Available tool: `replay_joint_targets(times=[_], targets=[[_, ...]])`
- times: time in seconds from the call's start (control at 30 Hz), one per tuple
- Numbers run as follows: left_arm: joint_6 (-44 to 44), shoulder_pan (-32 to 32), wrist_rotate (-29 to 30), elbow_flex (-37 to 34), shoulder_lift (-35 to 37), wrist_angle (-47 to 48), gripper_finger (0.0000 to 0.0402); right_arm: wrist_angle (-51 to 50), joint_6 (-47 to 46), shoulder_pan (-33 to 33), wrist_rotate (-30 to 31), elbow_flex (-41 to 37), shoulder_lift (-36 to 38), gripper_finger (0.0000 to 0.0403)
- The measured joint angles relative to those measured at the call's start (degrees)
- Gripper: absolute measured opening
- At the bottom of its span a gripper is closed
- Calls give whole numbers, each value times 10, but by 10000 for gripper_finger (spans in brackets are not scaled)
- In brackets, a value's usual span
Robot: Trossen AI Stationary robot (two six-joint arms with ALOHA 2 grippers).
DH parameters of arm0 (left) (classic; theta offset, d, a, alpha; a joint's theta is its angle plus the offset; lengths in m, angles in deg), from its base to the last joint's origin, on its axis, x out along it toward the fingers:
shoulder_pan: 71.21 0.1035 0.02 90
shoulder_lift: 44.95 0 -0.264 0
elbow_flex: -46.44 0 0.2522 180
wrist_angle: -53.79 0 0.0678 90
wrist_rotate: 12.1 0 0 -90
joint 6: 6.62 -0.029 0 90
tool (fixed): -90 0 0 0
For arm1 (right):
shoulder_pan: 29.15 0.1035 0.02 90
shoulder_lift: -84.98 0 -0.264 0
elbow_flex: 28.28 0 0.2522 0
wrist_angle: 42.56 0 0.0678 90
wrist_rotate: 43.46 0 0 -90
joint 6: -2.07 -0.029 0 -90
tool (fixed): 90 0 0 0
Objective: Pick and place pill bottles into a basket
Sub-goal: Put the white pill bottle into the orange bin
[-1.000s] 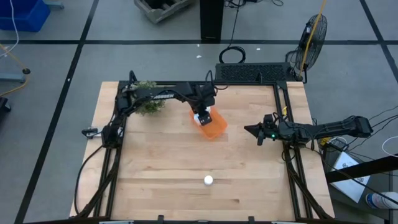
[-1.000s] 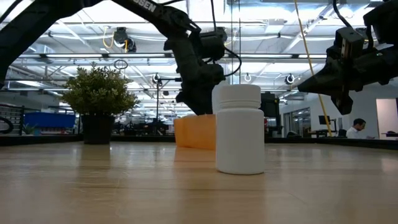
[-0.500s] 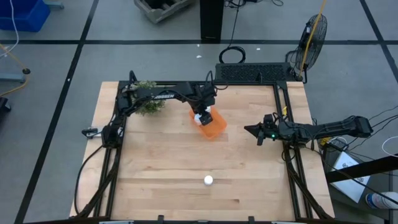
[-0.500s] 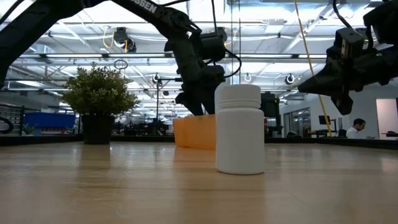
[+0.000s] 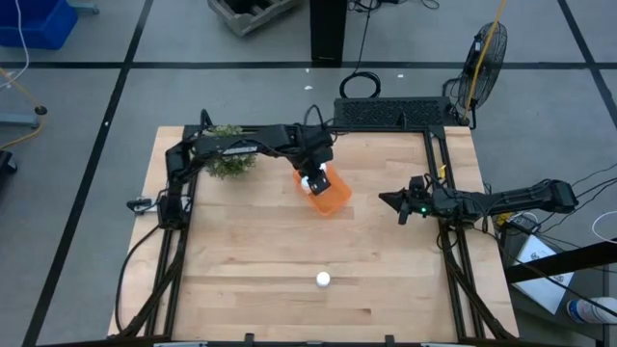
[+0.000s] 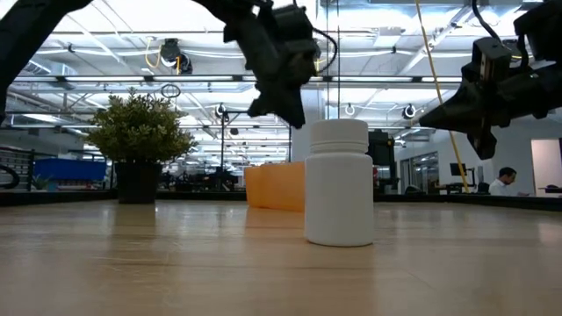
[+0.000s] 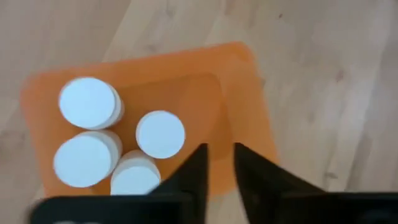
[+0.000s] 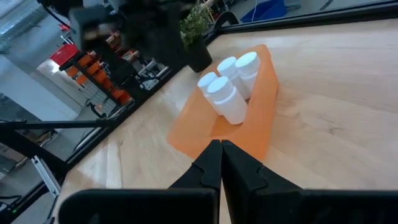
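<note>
In the high view, the small bright orange rectangular plastic basket [image 5: 328, 197] sits just above the centre of the frame on the light wooden tabletop [image 5: 241, 270]. The left gripper [image 5: 313, 179] hangs over the basket's upper left end, its two dark fingers [image 7: 194, 171] slightly spread with a narrow gap between them and nothing in it. The left wrist view looks straight down into the basket [image 7: 242, 112], where four small white cylindrical pill bottles [image 7: 160, 133] with white caps stand upright, clustered toward the left of that frame. A fifth white pill bottle [image 5: 323, 280] stands alone on the tabletop in the lower centre of the high view, well apart from the basket; in the low view it rises upright at centre frame [image 6: 339, 183]. The right gripper [image 5: 388, 200] waits at right of centre, fingers pressed together. A green bushy potted plant [image 5: 228, 162] stands at upper left.
</note>
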Motion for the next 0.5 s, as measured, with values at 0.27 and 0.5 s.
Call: replay_joint_targets(times=[0.27, 0.5], targets=[[3, -31, -41, 0, 68, -15, 13, 33, -14, 0, -3, 0, 0, 0], [22, -86, -56, -113, 191, -170, 10, 69, 1, 0, -3, 0, 0, 0]])
